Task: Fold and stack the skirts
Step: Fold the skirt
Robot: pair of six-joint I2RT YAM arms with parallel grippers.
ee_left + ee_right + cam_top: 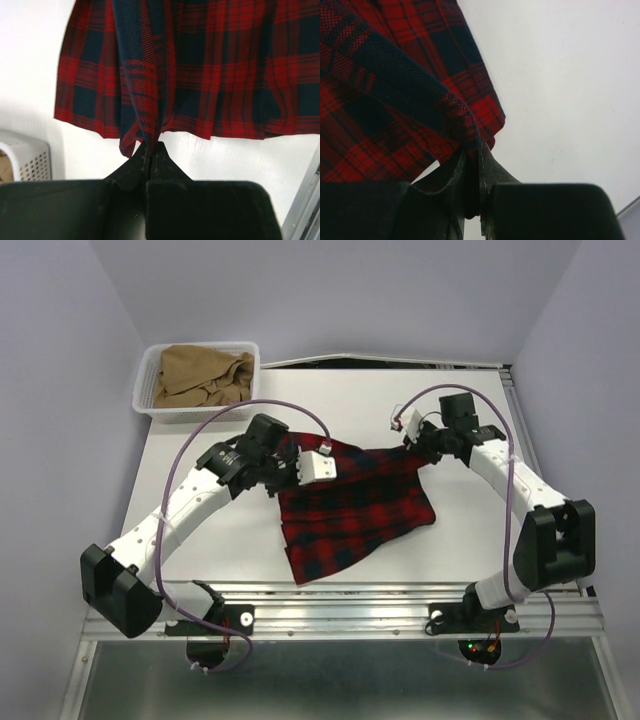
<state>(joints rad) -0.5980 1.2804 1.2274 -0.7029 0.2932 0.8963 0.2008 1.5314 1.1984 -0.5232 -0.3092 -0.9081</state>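
Observation:
The red-and-navy plaid skirt [350, 505] lies spread on the white table, its flared hem toward the near edge. My left gripper [288, 462] is shut on the skirt's left side; the left wrist view shows the cloth [200, 65] pinched between the black fingertips [162, 155]. My right gripper [412, 445] is shut on the skirt's right side, and the right wrist view shows a fold of plaid [395, 85] clamped in the jaws. The tan-brown skirt [200, 375] lies crumpled in the white basket [147, 405].
The white mesh basket stands at the table's far left corner; its corner shows in the left wrist view [25, 157]. Purple cables loop over both arms. A metal rail [340, 615] runs along the near table edge. Walls close in on both sides.

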